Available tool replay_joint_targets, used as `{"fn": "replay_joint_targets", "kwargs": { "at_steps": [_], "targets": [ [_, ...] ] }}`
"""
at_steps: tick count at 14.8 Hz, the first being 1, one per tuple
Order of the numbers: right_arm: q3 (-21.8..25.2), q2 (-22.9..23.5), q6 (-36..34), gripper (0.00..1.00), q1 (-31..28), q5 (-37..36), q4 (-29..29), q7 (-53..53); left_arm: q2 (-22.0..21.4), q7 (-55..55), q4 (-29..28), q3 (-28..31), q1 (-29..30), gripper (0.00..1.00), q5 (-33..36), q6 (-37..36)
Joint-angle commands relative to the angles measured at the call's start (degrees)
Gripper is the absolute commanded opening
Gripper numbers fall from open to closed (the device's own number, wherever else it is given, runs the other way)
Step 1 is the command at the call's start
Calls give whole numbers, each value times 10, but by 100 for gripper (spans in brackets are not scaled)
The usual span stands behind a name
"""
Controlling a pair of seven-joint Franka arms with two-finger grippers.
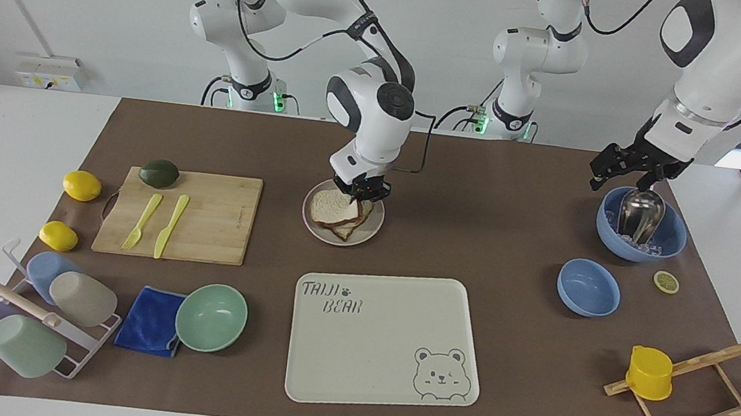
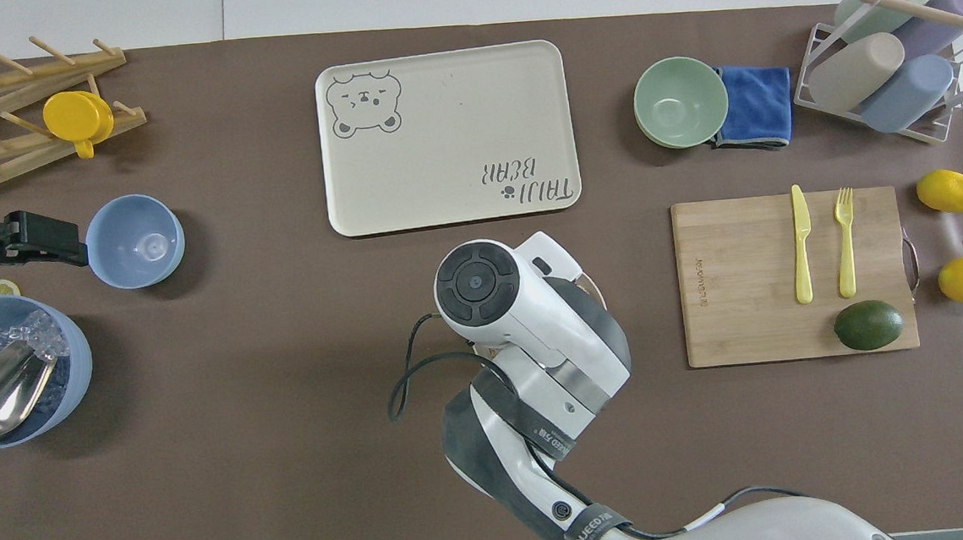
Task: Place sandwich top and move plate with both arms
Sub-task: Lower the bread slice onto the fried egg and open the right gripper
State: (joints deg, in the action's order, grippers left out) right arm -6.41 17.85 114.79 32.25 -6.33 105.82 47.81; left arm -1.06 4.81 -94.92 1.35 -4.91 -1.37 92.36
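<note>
The sandwich top (image 1: 331, 206), a pale bread slice with a brown crust, lies flat on the toast stack on the plate (image 1: 372, 228). It covers the egg; only lower toast edges (image 1: 348, 233) show beneath it. My right gripper (image 1: 361, 189) is low over the side of the plate nearer the robots, at the slice's edge. In the overhead view the right arm (image 2: 527, 309) hides the plate and the bread. My left gripper (image 1: 625, 173) waits high above the table, near the small blue bowl, and shows in the overhead view (image 2: 43, 241) too.
The cream bear tray (image 1: 389, 350) lies farther from the robots than the plate. A cutting board (image 1: 216, 218) with fork, knife and avocado is toward the right arm's end. The large blue bowl holds ice and a metal scoop (image 1: 640, 214). A small blue bowl (image 1: 588, 287) lies near it.
</note>
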Motion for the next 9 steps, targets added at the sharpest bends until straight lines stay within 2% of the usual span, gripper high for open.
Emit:
{"fn": "replay_joint_targets", "kwargs": {
  "at_steps": [1,3,4,9],
  "targets": [
    [-6,-11,23,47,-13,14,25,6,-7,-2,-4,1,-1,100,7,-6],
    [-6,-11,35,72,-12,37,24,9,-7,-1,-4,1,-1,100,7,-7],
    [-6,-11,43,92,-12,49,23,11,-7,-1,-4,1,-1,100,7,-10],
    [-6,-19,36,100,-30,54,4,11,-8,-2,-4,1,0,100,7,-11]
  ]
}}
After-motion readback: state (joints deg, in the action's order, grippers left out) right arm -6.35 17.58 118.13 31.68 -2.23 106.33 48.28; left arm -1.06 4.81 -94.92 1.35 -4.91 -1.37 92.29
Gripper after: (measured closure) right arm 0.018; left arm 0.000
